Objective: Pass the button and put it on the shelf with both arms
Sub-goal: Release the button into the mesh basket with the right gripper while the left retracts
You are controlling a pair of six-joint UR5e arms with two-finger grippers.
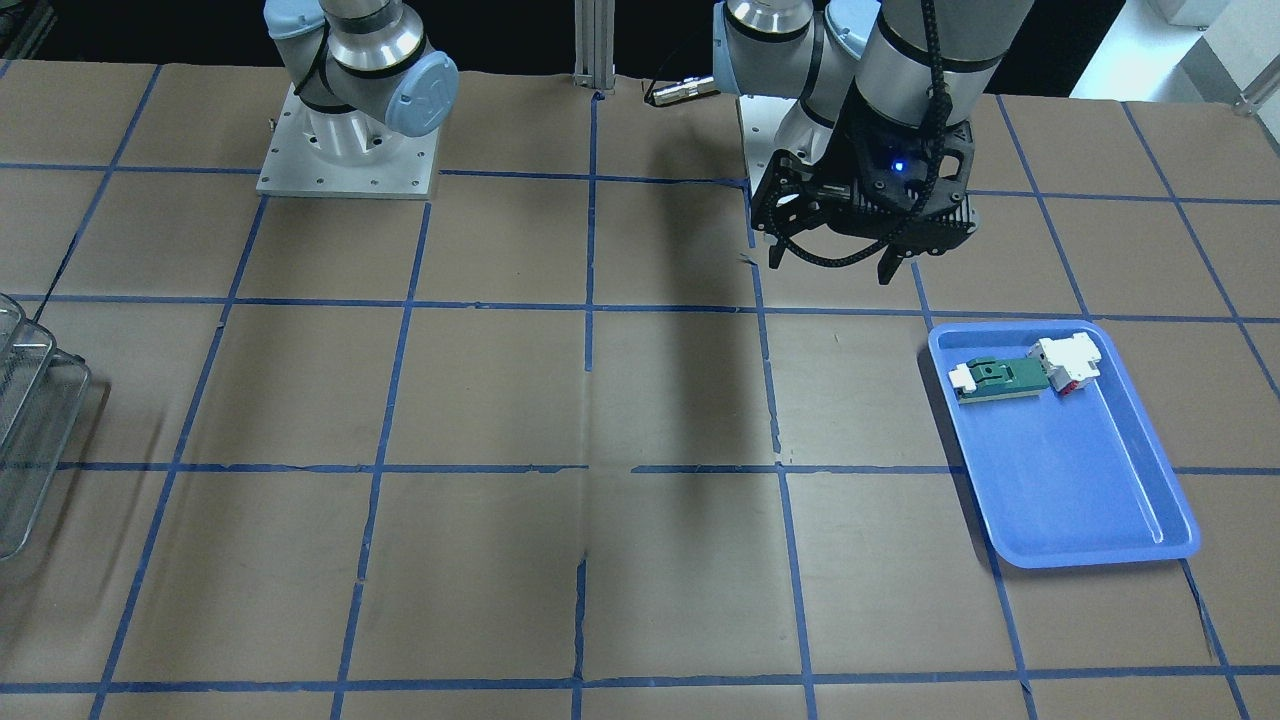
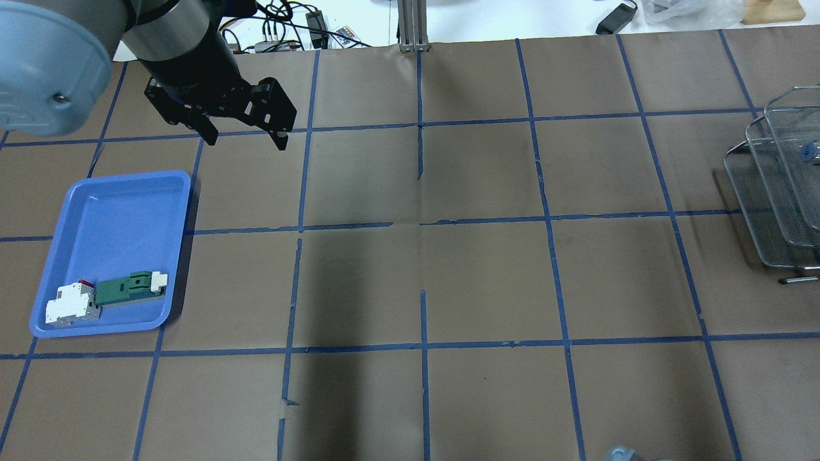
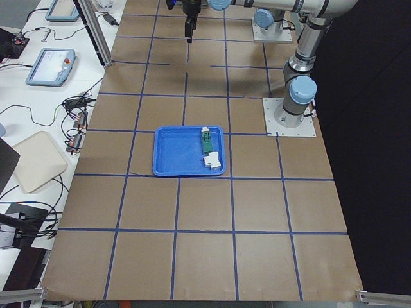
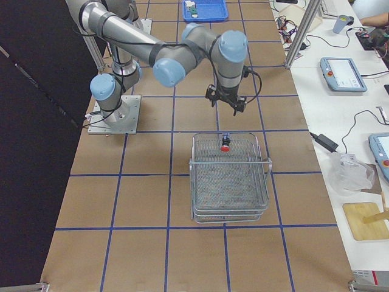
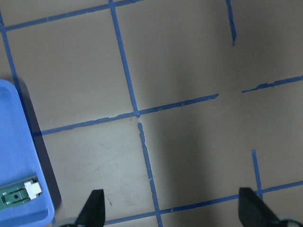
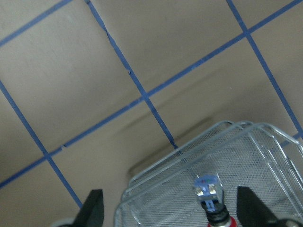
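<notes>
Since the button (image 6: 211,201) lies on its side in the top tier of the shelf (image 4: 234,179), clear block toward the rim nearest the right gripper (image 6: 173,213), I'd call both pass and placement done. What's left, as I read it: pull the arms clear, nothing more.

- Right gripper: hangs above the table just off that shelf edge, fingers spread wide, nothing between them, apart from the button.
- Left gripper (image 1: 832,268): well apart from the shelf, at the opposite end of the table, fingers wide, empty. The blue tray (image 2: 128,176) sits near it, holding only the green-and-white part (image 2: 128,288) and the white block (image 2: 70,306).

View coverage:
- Exterior right gives the whole shelf with the red cap plain on the mesh. Right wrist gives the close-up.
- Overhead crops the shelf at the frame edge. Only a bluish speck shows on it, too small to call.
- Front-facing catches a shelf corner, no button.
- Left wrist shows no shelf at all, but confirms the wide, empty spread.
</notes>
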